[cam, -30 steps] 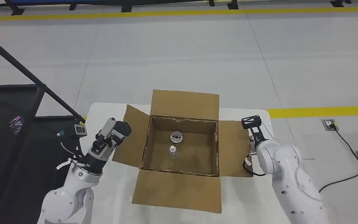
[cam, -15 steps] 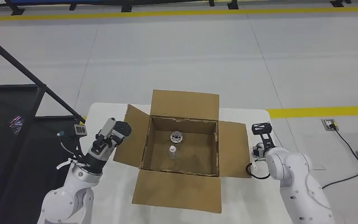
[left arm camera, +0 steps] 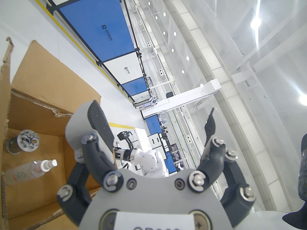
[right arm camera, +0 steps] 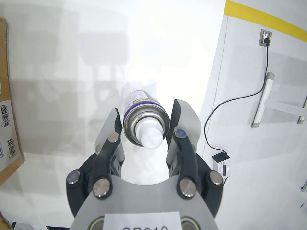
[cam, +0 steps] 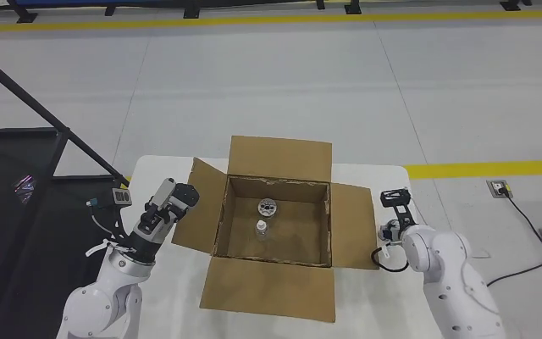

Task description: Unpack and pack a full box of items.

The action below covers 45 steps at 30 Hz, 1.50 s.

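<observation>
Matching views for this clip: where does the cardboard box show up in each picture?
Top view: cardboard box mid-table, flaps spread open.
Left wrist view: box beside the left gripper, its inside showing.
Right wrist view: one box flap, across bare table from the right gripper.
Shared landmark: the yellow floor line beside the table.

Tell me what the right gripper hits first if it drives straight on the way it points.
The right gripper: the silver metal spray can with the white nozzle lies directly in its line; just beyond, the white tabletop. Whether the can already rests on it is unclear.
</observation>
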Each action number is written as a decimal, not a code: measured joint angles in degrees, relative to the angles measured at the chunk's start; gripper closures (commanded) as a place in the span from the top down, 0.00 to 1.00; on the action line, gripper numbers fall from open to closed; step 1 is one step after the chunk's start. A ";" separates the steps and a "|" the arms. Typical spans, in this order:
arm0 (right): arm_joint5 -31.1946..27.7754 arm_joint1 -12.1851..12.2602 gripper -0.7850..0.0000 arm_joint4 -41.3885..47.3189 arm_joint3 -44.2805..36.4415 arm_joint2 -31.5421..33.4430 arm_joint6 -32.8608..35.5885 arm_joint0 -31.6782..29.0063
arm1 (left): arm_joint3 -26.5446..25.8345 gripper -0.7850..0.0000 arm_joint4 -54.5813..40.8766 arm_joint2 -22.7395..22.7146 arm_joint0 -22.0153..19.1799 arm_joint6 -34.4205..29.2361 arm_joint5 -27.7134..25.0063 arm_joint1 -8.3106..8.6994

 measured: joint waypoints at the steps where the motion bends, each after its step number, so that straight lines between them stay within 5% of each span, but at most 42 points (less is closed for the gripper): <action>1: 0.01 0.00 0.62 0.07 -0.02 0.04 -0.01 -0.01 | 0.00 1.00 0.00 0.00 0.00 0.00 0.00 0.00; 5: 1.12 0.11 0.73 -0.21 -1.66 1.18 -1.30 -0.65 | 0.00 1.00 0.00 0.00 0.00 0.00 0.00 0.00; 6: 1.62 0.17 0.84 -0.31 -2.92 1.77 -1.74 -1.15 | 0.00 1.00 0.00 0.00 0.00 0.00 0.00 0.00; 10: 3.15 0.50 1.00 -1.17 -8.54 4.43 -2.71 -3.17 | 0.00 1.00 0.00 0.00 0.00 0.00 0.00 0.00; 17: 6.89 0.78 1.00 -5.46 -23.19 7.32 -4.76 -6.41 | 0.00 1.00 0.00 0.00 0.00 0.00 0.00 0.00; 21: 10.75 0.21 1.00 -8.34 -30.55 3.93 -7.55 -5.77 | -0.13 1.00 0.14 0.00 0.08 0.22 0.00 0.01; 25: 5.87 -0.51 1.00 -3.17 -33.16 -2.97 -8.01 -3.78 | -1.10 1.00 1.21 -0.75 0.76 2.34 -0.50 0.18; 33: -4.25 -3.41 1.00 3.48 -22.92 -23.24 -2.56 7.19 | -2.05 1.00 -0.26 -5.45 2.78 4.89 -0.76 0.74; 45: 0.33 -11.07 1.00 13.17 0.99 -42.14 -6.98 20.05 | -2.29 1.00 -2.26 -7.77 4.43 6.30 -1.26 0.94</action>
